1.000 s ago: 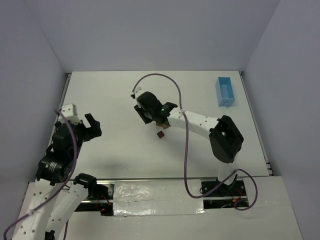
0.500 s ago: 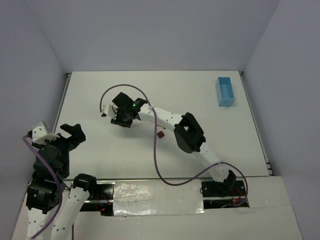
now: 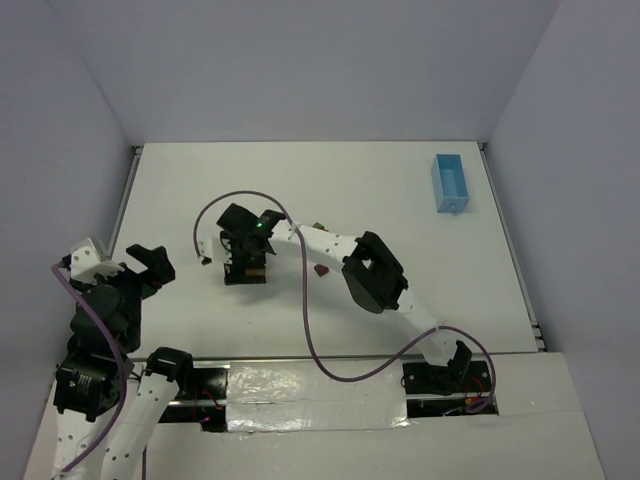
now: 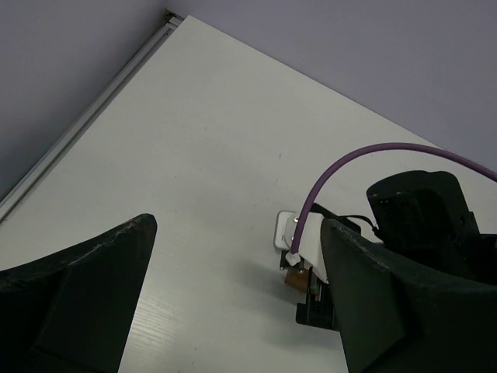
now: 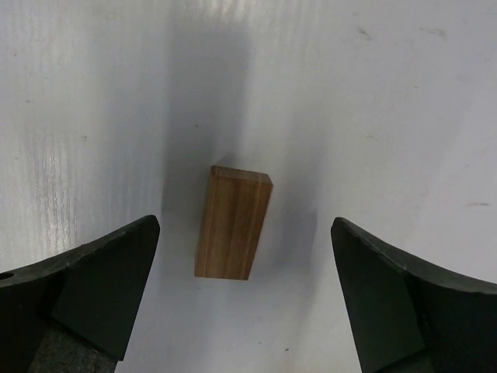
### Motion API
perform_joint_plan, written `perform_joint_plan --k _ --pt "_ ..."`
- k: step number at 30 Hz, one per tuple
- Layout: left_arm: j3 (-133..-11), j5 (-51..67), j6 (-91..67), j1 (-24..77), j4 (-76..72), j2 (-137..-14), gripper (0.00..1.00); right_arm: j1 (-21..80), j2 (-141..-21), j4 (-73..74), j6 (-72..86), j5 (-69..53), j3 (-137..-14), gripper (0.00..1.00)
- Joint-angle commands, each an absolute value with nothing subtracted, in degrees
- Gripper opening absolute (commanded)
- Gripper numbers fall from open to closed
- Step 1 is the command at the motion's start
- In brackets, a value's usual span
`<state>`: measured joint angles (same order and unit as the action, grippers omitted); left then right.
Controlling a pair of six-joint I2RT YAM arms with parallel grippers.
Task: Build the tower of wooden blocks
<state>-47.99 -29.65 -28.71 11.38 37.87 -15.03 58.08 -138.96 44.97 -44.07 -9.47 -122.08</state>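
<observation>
A brown wood block [image 5: 233,223] lies flat on the white table, and my right gripper [image 5: 245,229] hangs open straight above it, one finger on each side, touching nothing. From above, the right gripper [image 3: 245,266] sits left of the table's centre. The left wrist view catches the same block [image 4: 295,277] under the right arm's head. A small reddish wood block [image 3: 321,268] lies alone, right of that gripper and beside the right arm. My left gripper [image 3: 150,262] stands open and empty near the left edge. No tower shows in any view.
A light-blue tray [image 3: 450,183] stands at the far right of the table. The right arm's purple cable [image 3: 215,205] loops over its gripper and down to the right of it. Metal rails run along the table's left edge [image 4: 85,124].
The right arm swung left across the table, then its jaws opened, leaving the brown block on the table between them. The left arm drew back toward the left edge.
</observation>
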Motion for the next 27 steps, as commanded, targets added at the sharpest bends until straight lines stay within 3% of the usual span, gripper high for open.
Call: perform_joint_plan --k 1,7,11,15,27 --pt "-48.3 -28.7 -28.1 11.2 35.6 -16.1 1.0 56.3 -130.4 38.7 -39.9 -9.1 -121.5 1.0" --pt "-48.3 -28.2 -27.9 11.2 35.4 -15.9 1.0 52.6 -111.9 18.7 -7.7 3.2 -99.7 1.0" --pt "-48.1 -27.2 -27.5 11.2 34.9 -16.2 0.99 47.0 -100.0 18.3 14.5 10.2 -83.5 1.0" --pt "-48.2 -26.4 -27.2 11.2 34.8 -17.2 0.99 46.0 -94.7 14.8 18.2 10.9 -67.5 0.98" --pt "-48.0 -24.2 -26.5 11.2 34.3 -19.6 0.99 46.4 -99.8 11.5 18.0 13.6 -62.7 0.66"
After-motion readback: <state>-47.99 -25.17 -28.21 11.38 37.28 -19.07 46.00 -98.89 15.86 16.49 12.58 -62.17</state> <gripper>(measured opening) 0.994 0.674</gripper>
